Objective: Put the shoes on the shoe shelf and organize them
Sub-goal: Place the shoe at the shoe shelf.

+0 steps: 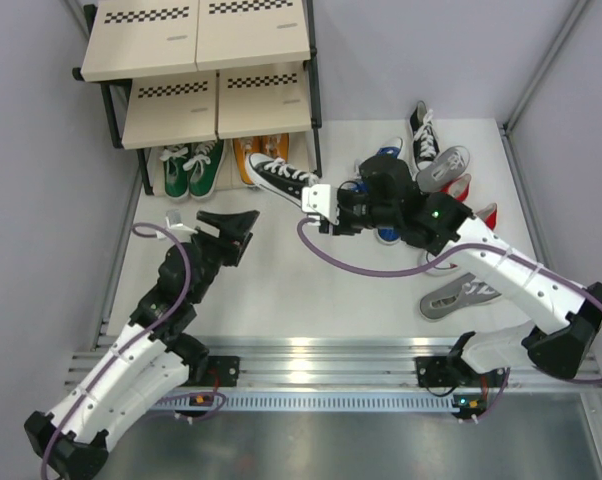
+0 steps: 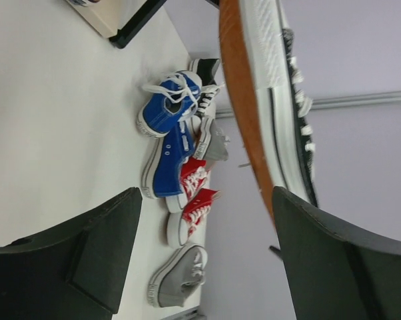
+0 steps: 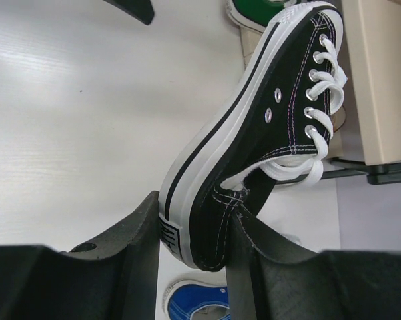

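At the far left corner of the bench (image 1: 281, 290) stands the shoe shelf (image 1: 196, 45), its beige boards marked with checkered strips, probably as placement guides. The green pair (image 1: 191, 170) and orange pair (image 1: 256, 150) sit side by side on its lowest level, so that row looks begun. Toward the far right corner lie the unsorted shoes: blue sneakers (image 2: 167, 133), red sneakers (image 2: 194, 200) and others, with a grey sneaker (image 1: 459, 297) alone nearer the front edge. The right jaws are clamped on the heel of a black sneaker (image 1: 279, 175), its toe aimed at the shelf beside the orange pair, seemingly to set it on the level above. The left jaws gape wide and empty just in front of the shelf, apparently waiting. The sneaker's heel patch (image 3: 170, 237) and the small print on a shelf board's edge are illegible.
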Action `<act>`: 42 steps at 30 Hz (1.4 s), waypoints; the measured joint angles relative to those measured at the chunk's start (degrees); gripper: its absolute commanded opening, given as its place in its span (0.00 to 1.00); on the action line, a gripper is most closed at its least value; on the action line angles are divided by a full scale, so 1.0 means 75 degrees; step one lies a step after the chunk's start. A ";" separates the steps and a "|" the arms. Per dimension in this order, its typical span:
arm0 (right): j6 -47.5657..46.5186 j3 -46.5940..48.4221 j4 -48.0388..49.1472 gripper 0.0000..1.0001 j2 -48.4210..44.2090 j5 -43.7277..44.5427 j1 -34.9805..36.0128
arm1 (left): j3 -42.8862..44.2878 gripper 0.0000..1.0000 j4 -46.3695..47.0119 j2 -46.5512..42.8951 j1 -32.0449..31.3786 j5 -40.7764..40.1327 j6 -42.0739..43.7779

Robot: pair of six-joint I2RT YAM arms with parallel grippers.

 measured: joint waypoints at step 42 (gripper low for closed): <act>-0.0962 0.5598 0.2253 0.00 0.6350 0.3552 -0.0452 | 0.0323 0.85 -0.2101 -0.1743 0.0000 -0.0064 0.2736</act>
